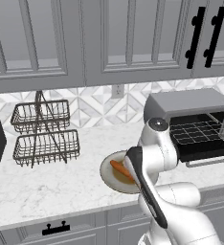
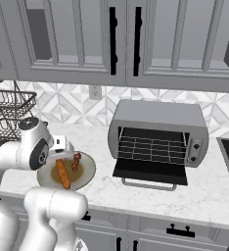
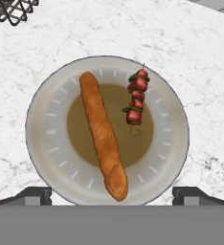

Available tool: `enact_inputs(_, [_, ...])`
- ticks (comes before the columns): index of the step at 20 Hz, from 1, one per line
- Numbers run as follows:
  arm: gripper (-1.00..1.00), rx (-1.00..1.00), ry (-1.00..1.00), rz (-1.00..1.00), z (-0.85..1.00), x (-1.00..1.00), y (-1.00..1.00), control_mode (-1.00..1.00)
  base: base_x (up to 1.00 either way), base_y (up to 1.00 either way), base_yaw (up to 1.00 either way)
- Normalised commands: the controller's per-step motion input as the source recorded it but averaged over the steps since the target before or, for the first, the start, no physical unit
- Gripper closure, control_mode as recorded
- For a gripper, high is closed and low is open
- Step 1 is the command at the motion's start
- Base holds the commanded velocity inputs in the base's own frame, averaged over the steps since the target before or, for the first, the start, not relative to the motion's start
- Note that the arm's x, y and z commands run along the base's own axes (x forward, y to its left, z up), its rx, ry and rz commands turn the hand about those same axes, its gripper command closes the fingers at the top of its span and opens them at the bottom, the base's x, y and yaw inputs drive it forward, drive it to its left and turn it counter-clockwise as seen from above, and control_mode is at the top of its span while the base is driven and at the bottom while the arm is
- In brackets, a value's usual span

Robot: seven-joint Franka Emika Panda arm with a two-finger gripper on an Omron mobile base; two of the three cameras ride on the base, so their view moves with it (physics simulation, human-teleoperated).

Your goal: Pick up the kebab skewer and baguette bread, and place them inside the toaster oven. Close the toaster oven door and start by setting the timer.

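Plainly, we are hanging above the round plate (image 3: 42, 143) on the marble counter (image 1: 47, 186), looking straight down so that both foods sit inside our frame. Our gripper (image 3: 112, 194) has its two finger tips spread wide apart, one at each lower corner of the hand view, and nothing lies between them; we judge that this wide stance is kept so either item can be straddled on the way down.

On the plate the baguette bread (image 3: 103, 136) lies lengthwise across the brown centre, its tapered end reaching toward the rim nearest us. The kebab skewer (image 3: 135, 103) lies just beside it, not touching, its red and dark chunks bunched along the short stick. Having the two apart on the dish gives us room to close on one without nudging the other.

From the right base view we see the plate near the counter's front edge, with the toaster oven (image 2: 158, 117) well to the side against the tiled wall. Its toaster oven door (image 2: 150, 172) is folded down flat, handle bar facing outward, leaving the wire rack exposed, so we judge the cavity ready to receive food.

Neither item is lifted yet. Our next move, we think, calls for a descent centred over one of them, probably the baguette, with the fingers turned across its long loaf.
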Motion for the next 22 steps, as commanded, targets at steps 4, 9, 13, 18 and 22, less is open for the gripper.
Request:
enact_inputs(4, [-1.0,0.0,0.0,0.0,-0.2,0.0,0.23,-1.0,0.0,0.0,0.0])
enact_inputs(9, [-1.0,0.0,0.0,0.0,-0.31,0.04,0.13,-1.0,0.0,0.0,0.0])
enact_inputs(13, [-1.0,0.0,0.0,0.0,-0.33,0.21,0.24,-1.0,0.0,0.0,0.0])
enact_inputs(18, [-1.0,0.0,0.0,0.0,-0.39,0.24,0.05,-1.0,0.0,0.0,0.0])
enact_inputs(22, [-1.0,0.01,0.01,0.0,-0.32,0.36,-0.05,-1.0,0.0,0.0,0.0])
